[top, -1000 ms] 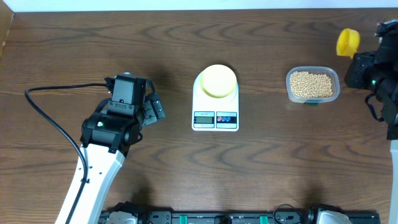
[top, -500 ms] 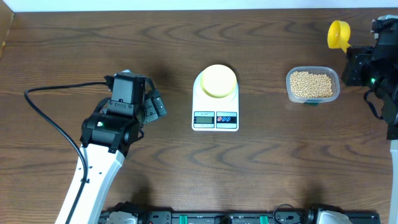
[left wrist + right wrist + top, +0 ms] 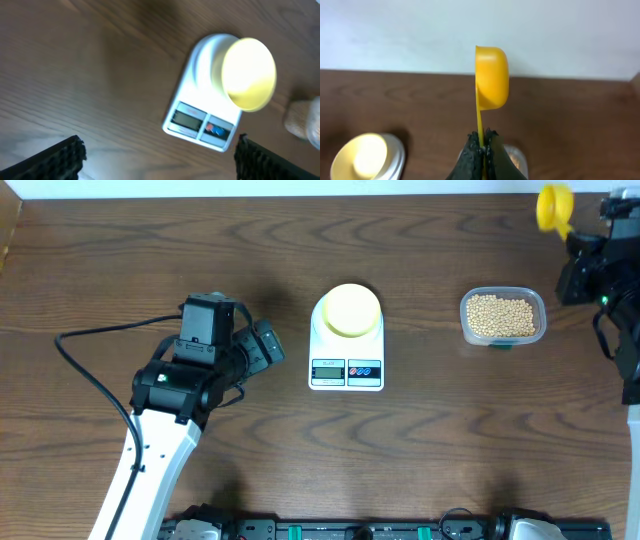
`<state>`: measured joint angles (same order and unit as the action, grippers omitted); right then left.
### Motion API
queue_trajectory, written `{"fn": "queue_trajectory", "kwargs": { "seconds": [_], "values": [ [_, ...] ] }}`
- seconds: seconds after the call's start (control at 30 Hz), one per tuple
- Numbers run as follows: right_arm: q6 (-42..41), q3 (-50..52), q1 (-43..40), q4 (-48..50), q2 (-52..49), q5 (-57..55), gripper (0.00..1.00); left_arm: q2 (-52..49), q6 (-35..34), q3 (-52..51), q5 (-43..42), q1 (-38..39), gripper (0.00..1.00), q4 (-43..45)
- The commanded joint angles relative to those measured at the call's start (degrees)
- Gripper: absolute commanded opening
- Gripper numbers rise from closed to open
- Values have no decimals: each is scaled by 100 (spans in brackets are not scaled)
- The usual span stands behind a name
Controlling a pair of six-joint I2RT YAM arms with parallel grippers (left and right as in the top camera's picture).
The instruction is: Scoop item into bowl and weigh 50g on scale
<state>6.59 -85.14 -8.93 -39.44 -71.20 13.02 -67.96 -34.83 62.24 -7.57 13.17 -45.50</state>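
The pale yellow bowl (image 3: 350,310) stands on the white scale (image 3: 346,370) at mid-table. Its inside looks empty in the left wrist view, where the bowl (image 3: 248,74) sits on the scale (image 3: 197,120) ahead of me. My left gripper (image 3: 266,348) is open and empty just left of the scale, fingers (image 3: 55,159) wide apart. The tan beans (image 3: 500,315) fill a clear tub (image 3: 463,320) to the right. My right gripper (image 3: 572,238) is shut on the handle of a yellow scoop (image 3: 553,206), held up beyond the tub. That scoop (image 3: 492,75) stands on edge above the gripper (image 3: 481,137).
A black cable (image 3: 90,370) loops over the table left of the left arm. The table's far edge and a pale wall (image 3: 470,30) lie just behind the scoop. The tub (image 3: 516,156) is partly hidden behind the right fingers.
The left gripper has swung right, closer to the scale. The right gripper has carried the scoop up toward the far edge of the table.
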Motion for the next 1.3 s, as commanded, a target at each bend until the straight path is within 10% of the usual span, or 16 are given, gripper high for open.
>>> {"fn": "queue_trajectory", "kwargs": {
  "seconds": [0.0,0.1,0.27,0.93,1.27],
  "values": [
    [221,-90,-39,138,-2,251,1,-72,-83,17,-551,15,73,13],
    [55,-90,-37,149,-2,579,1,-136,-85,17,-549,74,27,17],
    [-551,-90,-37,83,-2,706,1,-275,-398,13,-686,79,8,-85],
    [-975,-87,-35,-514,-7,706,1,-1268,1709,-13,-761,1443,7,579],
    [-970,-87,-37,-754,-7,702,1,-2308,1722,-13,-695,1781,7,1368]
  ]
}}
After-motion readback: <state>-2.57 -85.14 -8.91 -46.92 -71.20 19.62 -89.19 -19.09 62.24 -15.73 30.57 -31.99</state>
